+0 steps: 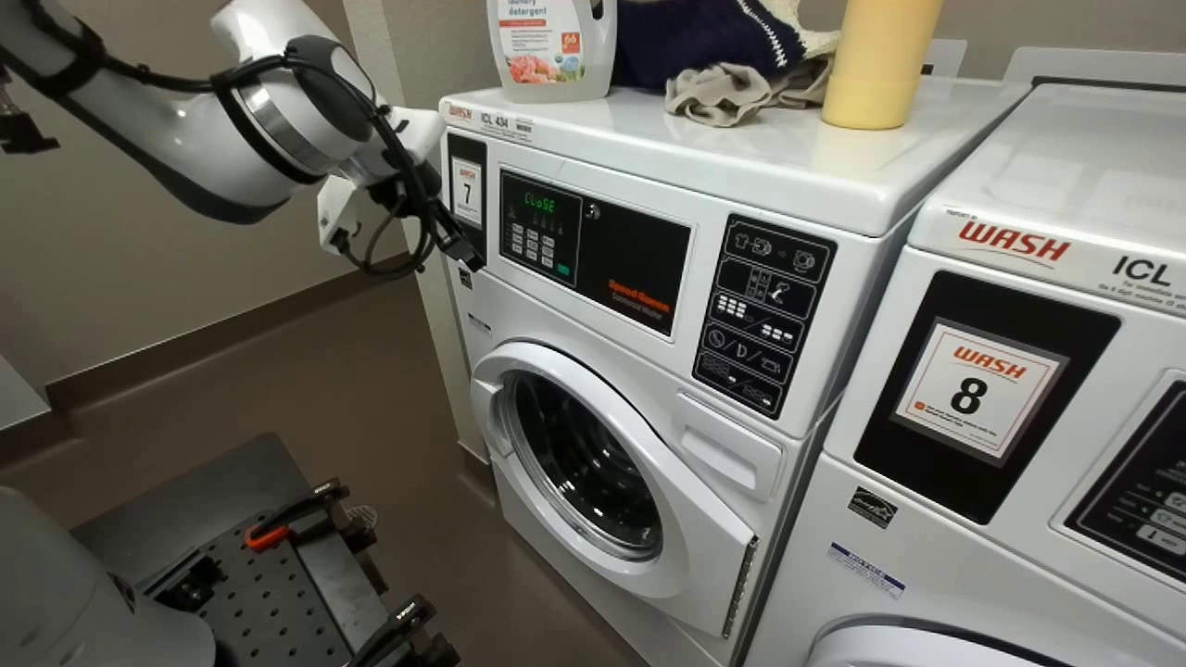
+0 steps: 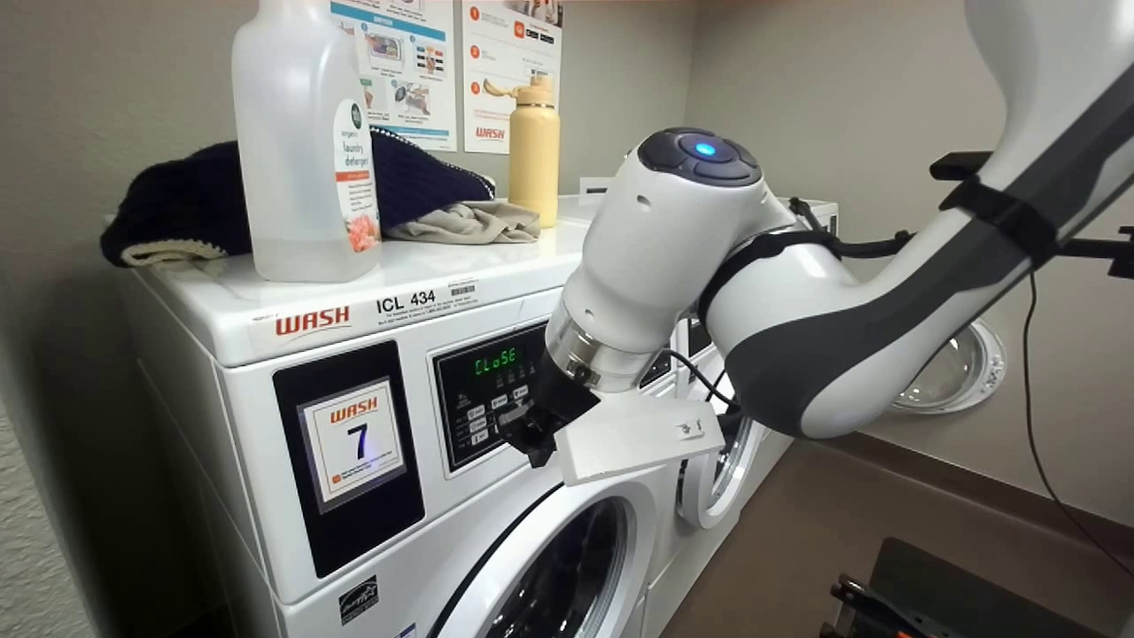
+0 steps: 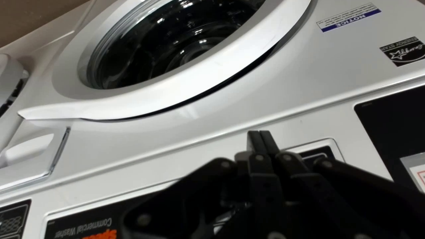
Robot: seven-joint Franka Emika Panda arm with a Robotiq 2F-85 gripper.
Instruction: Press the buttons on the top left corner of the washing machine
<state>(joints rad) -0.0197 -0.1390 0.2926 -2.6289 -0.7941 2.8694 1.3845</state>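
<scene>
The buttons (image 1: 533,245) sat on the front of the washing machine (image 1: 639,371), above and left of the round door (image 1: 579,463) in both exterior views, in a dark panel (image 1: 566,239) beneath a green display (image 1: 539,202). In the wrist view the fingers (image 3: 271,146) lay side by side with barely a gap and had hold of nothing. They hung higher than the round door, and in an exterior view the fingertips (image 1: 468,257) showed apart from the buttons. The buttons looked too flat and fixed to grip; they would likely be light to push, with a short, firm travel, best taken with the paired fingertips square on the middle of one. Their faces were probably slick, so a slanted push might skid toward the round door, and a hard one could harm them.
</scene>
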